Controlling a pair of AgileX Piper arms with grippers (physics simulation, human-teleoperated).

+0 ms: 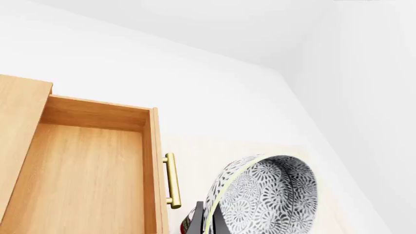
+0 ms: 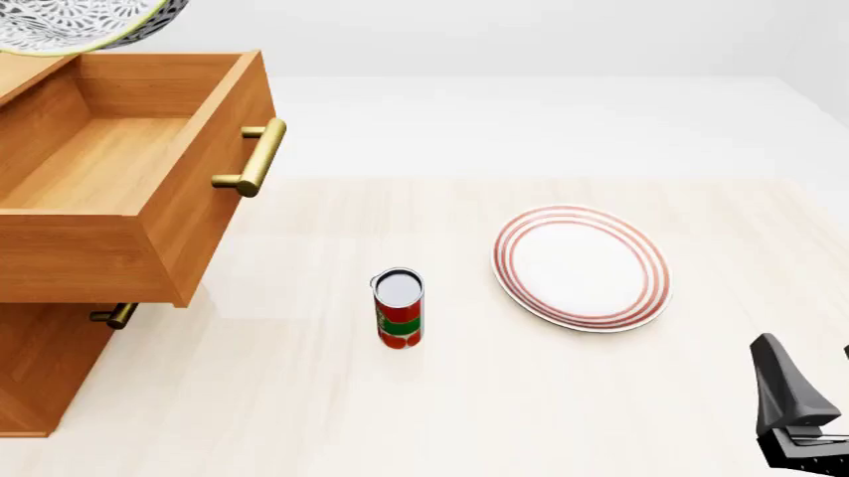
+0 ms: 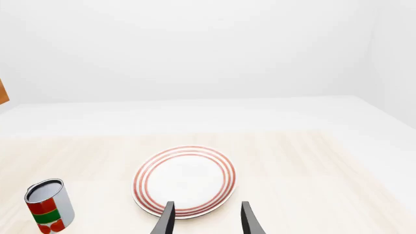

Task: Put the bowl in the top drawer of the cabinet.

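The left gripper [image 1: 206, 222] is barely caught at the edge of its wrist view, but the dark fingers can be seen pinching the rim of the bowl [image 1: 270, 197], so it's clamped on the bowl. The bowl is held tipped on its side, mouth turned toward the camera, probably because a rim pinch is the only grip a deep bowl allows. In the front view the bowl [image 2: 80, 25] is carried high, at the back corner of the top drawer [image 2: 126, 164], which is pulled wide open from the cabinet [image 2: 40, 368]; nothing is inside yet. The right gripper [image 3: 206, 219] is parked low near the plate [image 2: 582, 266], fingers spread and holding nothing. A can [image 2: 398, 310] is left standing nearby.
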